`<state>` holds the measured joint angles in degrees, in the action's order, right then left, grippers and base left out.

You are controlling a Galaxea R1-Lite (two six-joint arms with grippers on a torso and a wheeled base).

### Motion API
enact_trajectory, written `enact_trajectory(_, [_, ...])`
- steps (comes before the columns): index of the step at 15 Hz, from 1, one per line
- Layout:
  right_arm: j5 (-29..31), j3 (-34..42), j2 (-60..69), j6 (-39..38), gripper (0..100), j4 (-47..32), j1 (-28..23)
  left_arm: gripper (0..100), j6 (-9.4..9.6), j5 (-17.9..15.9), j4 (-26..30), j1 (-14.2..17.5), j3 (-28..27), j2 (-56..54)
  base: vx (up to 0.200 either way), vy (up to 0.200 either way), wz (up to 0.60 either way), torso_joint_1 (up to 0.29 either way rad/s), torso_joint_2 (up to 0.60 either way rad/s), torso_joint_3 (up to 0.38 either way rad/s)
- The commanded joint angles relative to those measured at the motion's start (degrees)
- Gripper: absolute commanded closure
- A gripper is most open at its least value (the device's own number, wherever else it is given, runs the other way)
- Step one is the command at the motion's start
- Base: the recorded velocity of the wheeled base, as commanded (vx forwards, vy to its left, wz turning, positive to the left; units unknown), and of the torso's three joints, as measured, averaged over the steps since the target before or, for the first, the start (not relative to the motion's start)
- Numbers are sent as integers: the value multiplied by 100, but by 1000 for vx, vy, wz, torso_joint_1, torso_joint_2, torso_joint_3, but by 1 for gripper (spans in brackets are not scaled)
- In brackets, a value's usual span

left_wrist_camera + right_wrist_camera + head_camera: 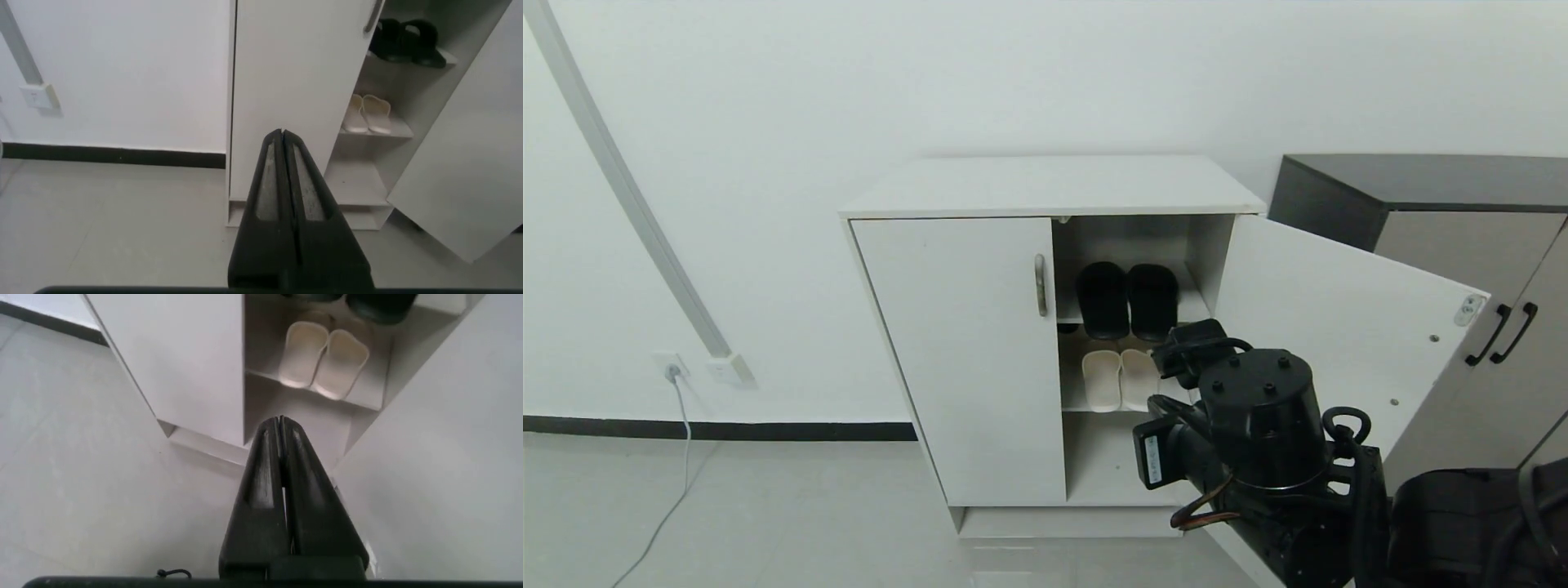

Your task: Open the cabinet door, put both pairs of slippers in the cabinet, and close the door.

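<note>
The white cabinet (pixel 1045 188) has its left door (pixel 964 351) closed and its right door (pixel 1331 327) swung wide open. A black pair of slippers (pixel 1127 300) lies on the upper shelf, and a cream pair (pixel 1119 380) on the shelf below. My right arm (pixel 1258 425) is low in front of the open side, beside the door's inner face. My right gripper (pixel 280 425) is shut and holds nothing, a short way out from the cream slippers (pixel 323 355). My left gripper (pixel 282 135) is also shut and holds nothing, farther back and facing the closed door (pixel 290 90).
A dark grey cabinet (pixel 1462 212) with black handles stands just right of the open door. A wall socket (pixel 670 367) with a trailing cable is at the left. Bare tiled floor (pixel 768 514) stretches before the cabinet's left side.
</note>
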<state>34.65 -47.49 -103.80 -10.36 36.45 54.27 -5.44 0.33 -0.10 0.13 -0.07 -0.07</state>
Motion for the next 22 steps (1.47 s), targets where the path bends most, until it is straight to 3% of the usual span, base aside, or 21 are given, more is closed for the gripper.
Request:
enact_trajectory(1, [-2,3,-8,-1,100,2,13,100,-1,2,1,4,-1,7,0,0,0,149,-471,-325])
enact_trajectory(22, [7,56,-8,34,100,2,-22,100,8,2,1,4,-1,7,0,0,0,219,-529,-311])
